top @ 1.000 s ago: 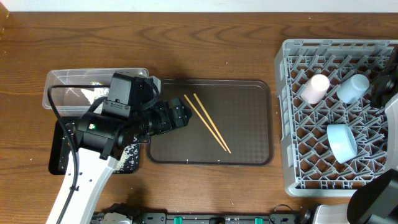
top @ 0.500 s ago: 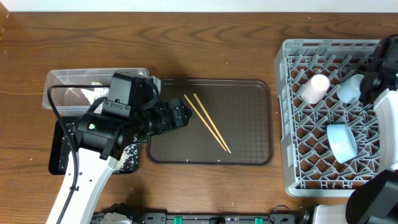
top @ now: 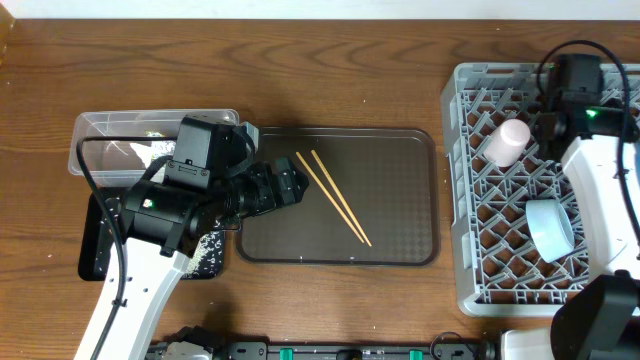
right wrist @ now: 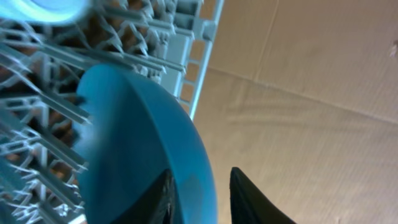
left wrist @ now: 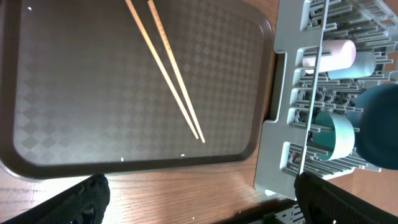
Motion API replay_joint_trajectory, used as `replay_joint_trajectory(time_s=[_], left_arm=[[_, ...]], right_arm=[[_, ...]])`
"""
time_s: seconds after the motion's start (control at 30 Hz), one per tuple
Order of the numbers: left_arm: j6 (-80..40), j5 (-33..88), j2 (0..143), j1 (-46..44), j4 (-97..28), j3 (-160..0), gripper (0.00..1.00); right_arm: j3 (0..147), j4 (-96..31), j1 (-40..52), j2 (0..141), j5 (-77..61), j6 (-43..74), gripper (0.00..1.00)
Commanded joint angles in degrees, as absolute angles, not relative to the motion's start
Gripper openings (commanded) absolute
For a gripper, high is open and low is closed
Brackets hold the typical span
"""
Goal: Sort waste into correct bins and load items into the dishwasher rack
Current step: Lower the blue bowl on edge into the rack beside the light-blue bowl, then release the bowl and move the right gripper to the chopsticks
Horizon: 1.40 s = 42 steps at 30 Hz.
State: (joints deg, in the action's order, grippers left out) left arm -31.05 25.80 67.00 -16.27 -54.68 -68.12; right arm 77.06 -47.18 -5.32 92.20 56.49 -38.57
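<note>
In the right wrist view the blue plate (right wrist: 137, 124) stands on edge among the pegs of the grey dishwasher rack (right wrist: 186, 37). My right gripper (right wrist: 201, 174) is open and straddles the plate's rim, with a gap between one finger and the plate. Overhead, the right arm (top: 578, 95) reaches over the rack's (top: 470, 250) back. Two chopsticks (top: 333, 197) lie side by side on the brown tray (top: 400, 150). My left gripper (top: 290, 185) hangs wide open over that tray's left part, left of the chopsticks (left wrist: 165, 68), holding nothing. The left gripper (left wrist: 199, 208) shows only its two fingertips.
A pinkish cup (top: 508, 142) and a pale blue bowl (top: 549, 228) sit in the rack. A clear tub (top: 110, 135) and a black tray (top: 95, 250) with white rice grains (top: 205, 245) lie at the left under my left arm.
The right arm has swung in from the right edge to over the rack's back, and its jaws have parted around the plate's rim. The left arm has not moved.
</note>
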Motion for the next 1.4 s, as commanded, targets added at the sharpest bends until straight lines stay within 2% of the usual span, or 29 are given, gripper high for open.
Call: replay_joint_trajectory(time_s=[0.0,0.07,0.1,0.13,0.17,0.33,0.57,0.87,1.23,1.37], left_arm=[[-30.3,26.3,67.0,-16.0,-54.8,-68.8,0.98],[-30.3,26.3,67.0,-16.0,-54.8,-68.8,0.98],[-30.3,26.3,67.0,-16.0,-54.8,-68.8,0.98],[-30.3,26.3,67.0,-16.0,-54.8,-68.8,0.98],[-30.3,26.3,67.0,-16.0,-54.8,-68.8,0.98],[-30.3,26.3,67.0,-16.0,-54.8,-68.8,0.98],[-30.3,26.3,67.0,-16.0,-54.8,-68.8,0.98],[-30.3,26.3,67.0,-16.0,-54.8,-68.8,0.98],[-30.3,26.3,67.0,-16.0,-54.8,-68.8,0.98],[-30.3,26.3,67.0,-16.0,-54.8,-68.8,0.98]], right_arm=[[76.9,-47.1,-3.6,92.4,55.0,-37.7,0.41],[76.9,-47.1,-2.4,92.4,54.4,-36.8,0.52],[76.9,-47.1,-1.7,92.4,54.3,-35.9,0.62],[76.9,-47.1,-1.0,92.4,54.3,-35.3,0.87],[76.9,-47.1,-0.3,92.4,53.8,-35.2,0.99],[76.9,-45.8,2.7,92.4,52.6,-31.3,0.99],[77.8,-46.6,3.9,91.1,48.3,-15.8,0.99],[80.4,-50.6,3.8,83.5,24.0,-3.4,0.99],[80.5,-53.4,4.0,71.8,-26.3,8.8,0.99],[78.7,-53.5,7.9,72.7,-32.5,8.8,0.96]])
